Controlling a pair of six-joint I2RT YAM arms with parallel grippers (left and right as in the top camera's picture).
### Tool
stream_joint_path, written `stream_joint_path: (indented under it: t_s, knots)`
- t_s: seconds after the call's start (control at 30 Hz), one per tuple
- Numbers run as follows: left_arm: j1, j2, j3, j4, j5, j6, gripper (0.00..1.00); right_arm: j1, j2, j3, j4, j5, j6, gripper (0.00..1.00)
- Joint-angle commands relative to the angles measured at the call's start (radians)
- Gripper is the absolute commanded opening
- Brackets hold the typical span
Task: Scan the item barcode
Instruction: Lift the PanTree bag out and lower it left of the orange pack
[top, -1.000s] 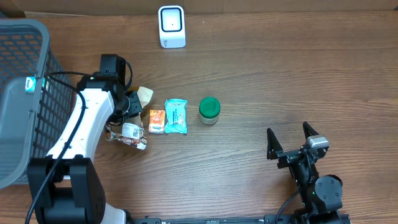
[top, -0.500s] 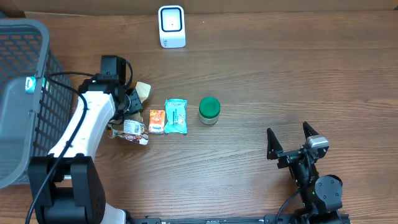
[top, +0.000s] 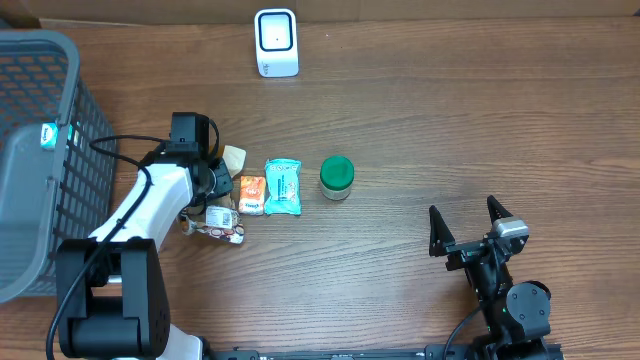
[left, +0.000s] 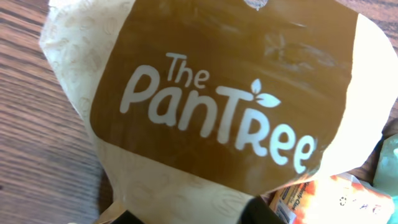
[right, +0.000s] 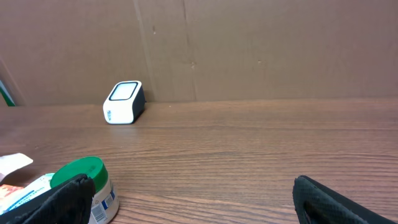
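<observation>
The brown-and-cream printed snack pouch (left: 205, 106) is pinched in the left gripper (top: 212, 178), whose jaws are judged to be closed on its lower edge (from above a cream corner and a printed part with a white barcode label are seen). It is kept towards the left of the wooden table (top: 450, 120), just beside a row of small packets (top: 268, 188). The white box-shaped barcode scanner (top: 276, 42) lies farther back and to the right of this claw, well apart. No barcode is seen on the branded face. The right gripper (top: 467, 222) is spread wide, empty, and farther from the scanner.
</observation>
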Motion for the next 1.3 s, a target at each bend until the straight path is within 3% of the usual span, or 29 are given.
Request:
stream_joint_path:
  t_s: [0.0,0.6,0.9,0.97,1.0,1.03,1.1,1.27]
  knots:
    - [-0.004,0.032,-0.04,0.027,0.036,0.002,0.09,-0.001,-0.011,-0.011,0.006,-0.005,-0.005,1.0]
    - [-0.176,0.073,-0.056,0.101,0.109,-0.063,0.1,-0.001,-0.011,-0.011,0.006,-0.005,-0.005,1.0]
    - [-0.182,0.073,-0.056,0.096,0.105,-0.085,0.12,-0.001,-0.011,-0.011,0.006,-0.005,-0.005,1.0]
    - [-0.181,0.073,-0.056,0.092,0.095,-0.084,0.23,-0.001,-0.011,-0.011,0.006,-0.005,-0.005,1.0]
    - [-0.181,0.073,-0.055,0.09,0.09,-0.083,0.34,-0.001,-0.011,-0.011,0.006,-0.005,-0.005,1.0]
    - [-0.181,0.072,-0.053,0.087,0.089,-0.077,0.51,-0.001,-0.011,-0.011,0.006,-0.005,-0.005,1.0]
    - [-0.181,0.07,-0.041,0.073,0.088,-0.07,1.0,-0.001,-0.011,-0.011,0.006,-0.005,-0.005,1.0]
    - [-0.18,0.047,0.061,-0.037,0.071,-0.018,1.0,-0.001,-0.011,-0.011,0.006,-0.005,-0.005,1.0]
